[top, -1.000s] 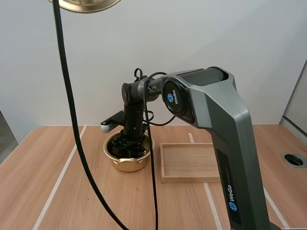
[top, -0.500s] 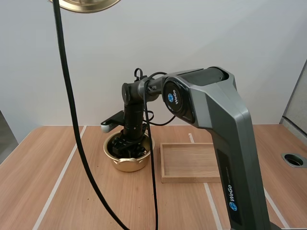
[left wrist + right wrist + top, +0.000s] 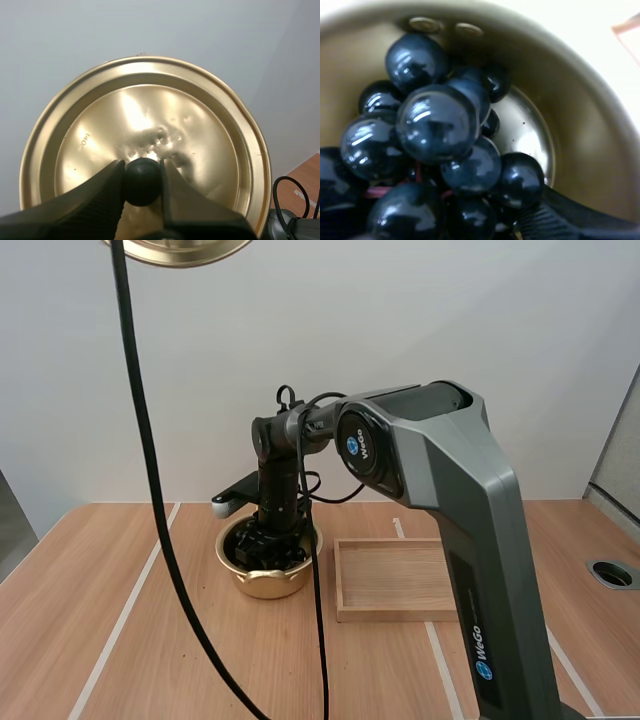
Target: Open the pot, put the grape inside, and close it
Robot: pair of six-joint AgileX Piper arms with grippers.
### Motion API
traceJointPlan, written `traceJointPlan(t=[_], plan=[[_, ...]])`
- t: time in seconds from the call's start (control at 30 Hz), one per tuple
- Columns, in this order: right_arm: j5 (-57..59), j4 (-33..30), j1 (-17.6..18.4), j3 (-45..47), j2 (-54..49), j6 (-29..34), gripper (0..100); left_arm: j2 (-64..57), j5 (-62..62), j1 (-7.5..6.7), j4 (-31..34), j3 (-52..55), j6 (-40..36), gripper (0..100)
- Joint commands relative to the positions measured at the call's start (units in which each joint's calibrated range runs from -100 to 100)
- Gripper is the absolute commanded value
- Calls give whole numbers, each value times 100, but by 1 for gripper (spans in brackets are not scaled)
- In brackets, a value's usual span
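Spanning the whole scene is the wooden table (image 3: 60,620), pale stripes running from near to far across it. The right arm (image 3: 450,500) rises from the near right, bends over and reaches down to the left towards the middle of the table. A wooden tray (image 3: 395,615) lies right of centre, shallow and rectangular, with nothing on it. Just left of the tray, close beside it, stands the golden pot (image 3: 265,585), uncovered. The right gripper (image 3: 268,545) is lowered into the pot's mouth. Its lid (image 3: 150,125) hangs high above the far left of the table, well apart from the pot. The dark bunch of grapes (image 3: 437,125) sits inside the pot, against its golden wall, with the right gripper right at it; whether that pincer clamps the bunch or is loose around it I cannot tell. The left gripper (image 3: 142,175) is closed narrowly on the lid's black knob (image 3: 142,182), pinching it from both sides.
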Motion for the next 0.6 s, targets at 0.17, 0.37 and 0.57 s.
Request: traceJointPlan(t=[0.17, 0.37, 0.57], plan=[[-108, -119, -6, -35, -428, 59, 100, 9, -32, -15, -8, -44, -42, 0], [-84, -176, -6, -35, -717, 59, 100, 9, -32, -15, -8, -44, -42, 0], [-47, -176, -6, -35, -893, 94, 100, -8, -35, -15, -8, -44, -42, 0]])
